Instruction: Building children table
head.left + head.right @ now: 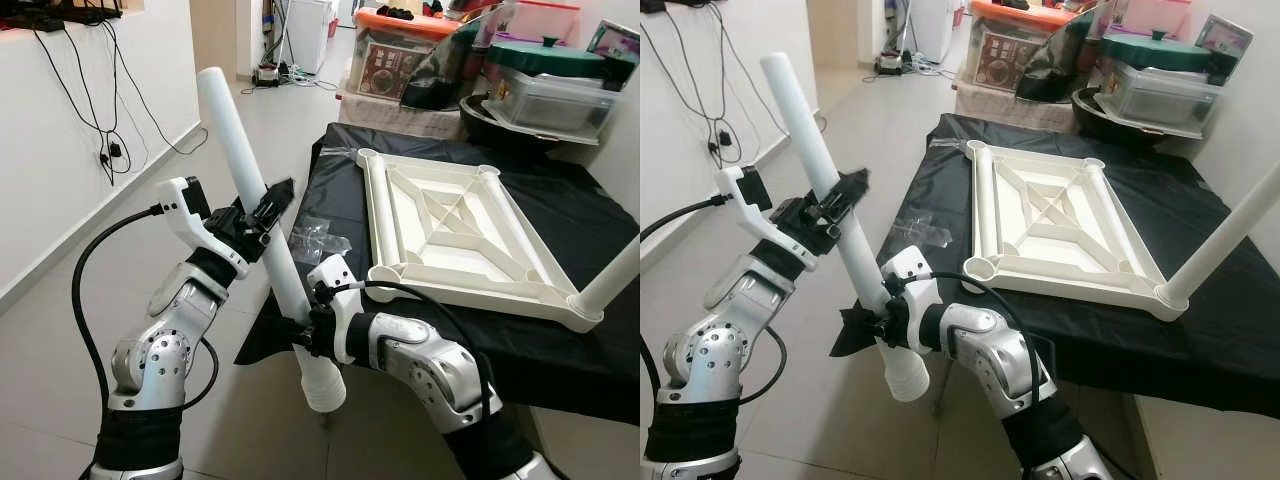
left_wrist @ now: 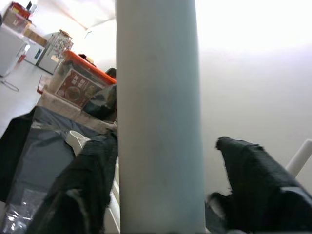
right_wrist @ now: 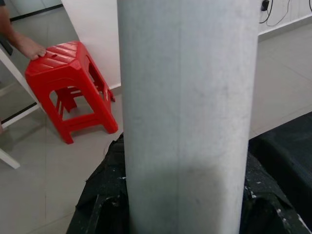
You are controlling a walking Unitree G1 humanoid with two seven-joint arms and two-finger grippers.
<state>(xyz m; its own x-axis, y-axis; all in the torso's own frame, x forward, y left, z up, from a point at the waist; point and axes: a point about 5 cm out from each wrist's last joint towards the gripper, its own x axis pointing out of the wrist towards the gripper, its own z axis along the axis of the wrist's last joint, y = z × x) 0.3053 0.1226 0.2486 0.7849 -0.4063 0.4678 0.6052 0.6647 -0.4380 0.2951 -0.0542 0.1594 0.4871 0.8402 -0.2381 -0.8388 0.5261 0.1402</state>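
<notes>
Tiled floor (image 1: 290, 130) and a white wall surround a work table draped in a black cloth (image 1: 560, 230), with storage boxes (image 1: 400, 50) stacked behind it. On the cloth lies the white children's tabletop (image 1: 455, 235), turned underside up so its corner sockets face upward for legs. One leg (image 1: 612, 280) already stands in the near right corner socket. A clear plastic bag (image 1: 318, 238) lies near the tabletop's left edge. In front of the table, both arms hold a second white leg (image 1: 245, 170) tilted, off the table and not yet at any socket. The left gripper (image 1: 262, 215) clamps it near mid-length, and the right gripper (image 1: 300, 330) grips it lower, near its flared end, likely to steer that end. A red stool (image 3: 68, 87) stands on the floor, a person's hand (image 3: 27, 48) resting on it
</notes>
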